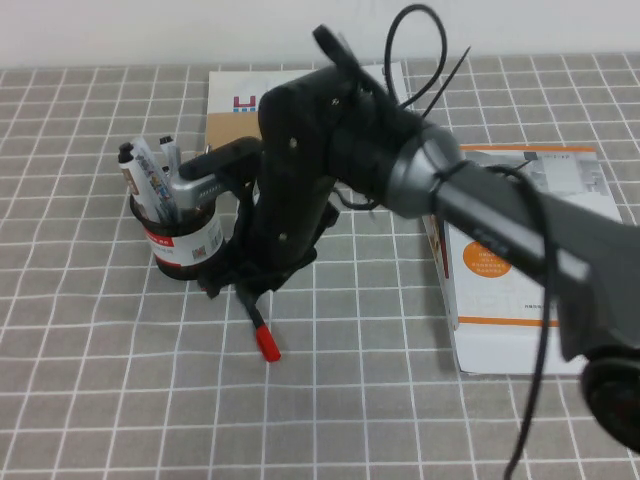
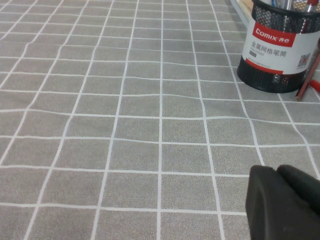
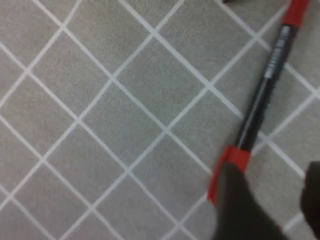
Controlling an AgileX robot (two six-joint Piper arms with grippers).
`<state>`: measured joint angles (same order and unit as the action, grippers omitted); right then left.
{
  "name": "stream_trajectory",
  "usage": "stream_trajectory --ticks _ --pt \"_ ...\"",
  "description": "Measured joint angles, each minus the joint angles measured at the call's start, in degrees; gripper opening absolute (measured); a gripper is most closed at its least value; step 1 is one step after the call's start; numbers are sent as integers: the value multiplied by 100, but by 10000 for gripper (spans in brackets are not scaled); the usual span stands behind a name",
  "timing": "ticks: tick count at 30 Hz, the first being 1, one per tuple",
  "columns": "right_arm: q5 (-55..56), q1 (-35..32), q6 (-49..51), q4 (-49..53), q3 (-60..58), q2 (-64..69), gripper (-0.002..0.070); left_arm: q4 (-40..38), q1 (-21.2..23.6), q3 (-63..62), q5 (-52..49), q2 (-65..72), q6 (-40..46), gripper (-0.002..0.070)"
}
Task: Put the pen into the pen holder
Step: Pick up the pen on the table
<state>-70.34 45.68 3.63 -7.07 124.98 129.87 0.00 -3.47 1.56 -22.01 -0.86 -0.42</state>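
Observation:
The pen (image 3: 262,95), black-barrelled with a red cap and a red end, lies flat on the grey checked cloth. In the high view its red end (image 1: 267,345) sticks out from under my right arm. The pen holder (image 1: 185,240), a black mesh cup with a red-and-white label, stands just left of it and also shows in the left wrist view (image 2: 279,47). My right gripper (image 3: 280,205) is open, low over the pen's cap end. One finger (image 3: 242,210) covers part of the red cap, and bare cloth shows between the fingers. My left gripper (image 2: 285,200) is shut and empty, away from the holder.
Grey-white markers (image 1: 150,175) stand in the holder. A thin red pencil (image 2: 307,80) leans beside it. A white and orange book (image 1: 510,290) lies at the right. A flat book (image 1: 235,110) lies at the back, behind my right arm.

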Motion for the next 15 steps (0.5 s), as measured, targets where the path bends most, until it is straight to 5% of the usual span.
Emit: stream_trajectory --ticks 4,15 --pt "-23 68 18 113 114 258 295 0 0 0 0 0 0 -5" --pt "-23 195 230 564 307 669 288 0 0 0 0 0 0 -5"
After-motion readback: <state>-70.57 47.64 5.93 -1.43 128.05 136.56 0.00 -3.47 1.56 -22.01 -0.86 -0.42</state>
